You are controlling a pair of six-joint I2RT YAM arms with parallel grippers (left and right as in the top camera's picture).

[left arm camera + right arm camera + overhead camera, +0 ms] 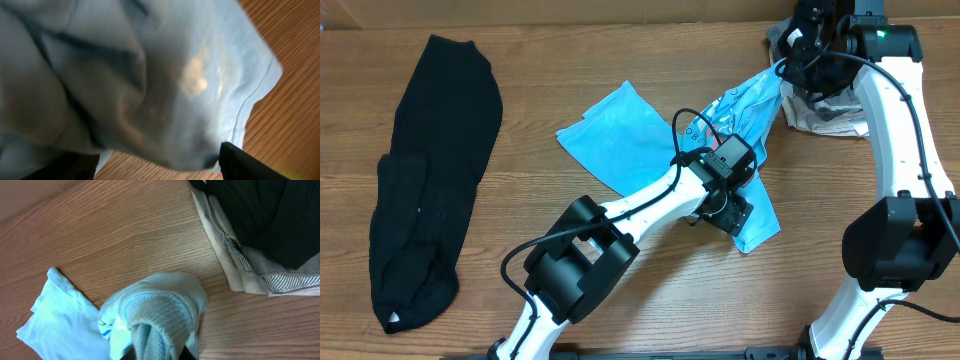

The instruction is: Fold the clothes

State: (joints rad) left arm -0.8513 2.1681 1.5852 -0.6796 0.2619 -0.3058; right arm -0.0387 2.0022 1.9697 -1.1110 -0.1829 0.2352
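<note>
Where brown wood-grain table [570, 60] shows, black garment [430, 180] left, blue T-shirt [620, 135] centre

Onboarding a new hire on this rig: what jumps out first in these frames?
The light blue T-shirt in the middle, stretched toward the upper right, where the right gripper is shut on it. The left gripper hangs open over its lower edge. A long black garment lies at the far left.

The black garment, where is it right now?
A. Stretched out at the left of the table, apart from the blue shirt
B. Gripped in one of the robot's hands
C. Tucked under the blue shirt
A: the overhead view shows the black garment lying stretched out at the left of the table, with bare wood between it and the blue shirt.
</note>
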